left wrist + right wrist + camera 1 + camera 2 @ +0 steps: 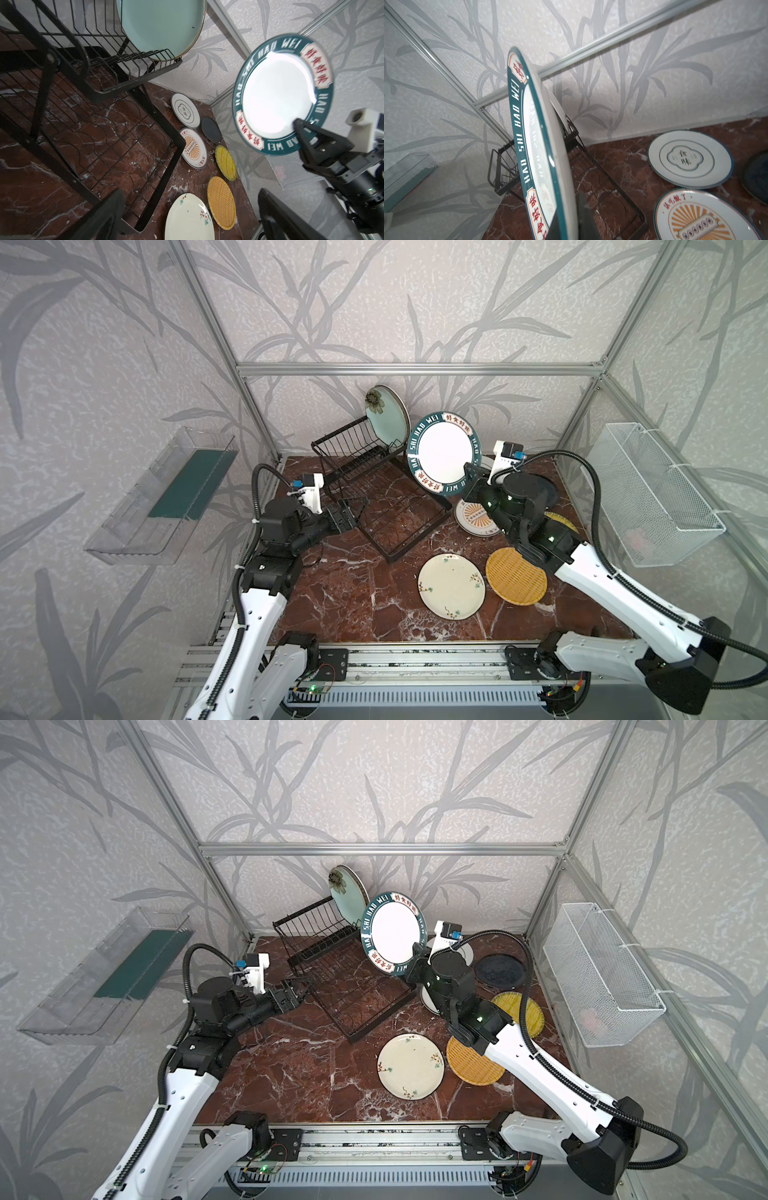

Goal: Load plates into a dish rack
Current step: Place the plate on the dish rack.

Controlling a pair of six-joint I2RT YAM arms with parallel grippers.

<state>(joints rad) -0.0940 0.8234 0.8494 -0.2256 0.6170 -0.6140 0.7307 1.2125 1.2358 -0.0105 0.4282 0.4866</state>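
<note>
I start from the dish rack (345, 439), which sits on the table (353, 605) towards the far wall, its raised basket at the back and its flat grid tray running towards me. 1 pale green plate (384, 414) already stands on edge at the right-hand end of that basket.

The teal-rimmed plate (444, 452) is up in the air just beside that end, standing on edge, its white face turned towards me much as the green one's is. My right gripper (471, 475) is clamped on its lower rim, which the left wrist view shows plainly (299, 126). So the rack lies to my left of the held plate and a little further back, and the right arm is plainly the nearer one.

My left gripper (343, 518) hangs at the rack's near left corner, jaws spread wide and empty.

6 more plates lie flat on the right half of the table.

I reckon the move to come is a short carry leftward, keeping the plate upright, so that its bottom edge drops into a free slot next to the green plate.
</note>
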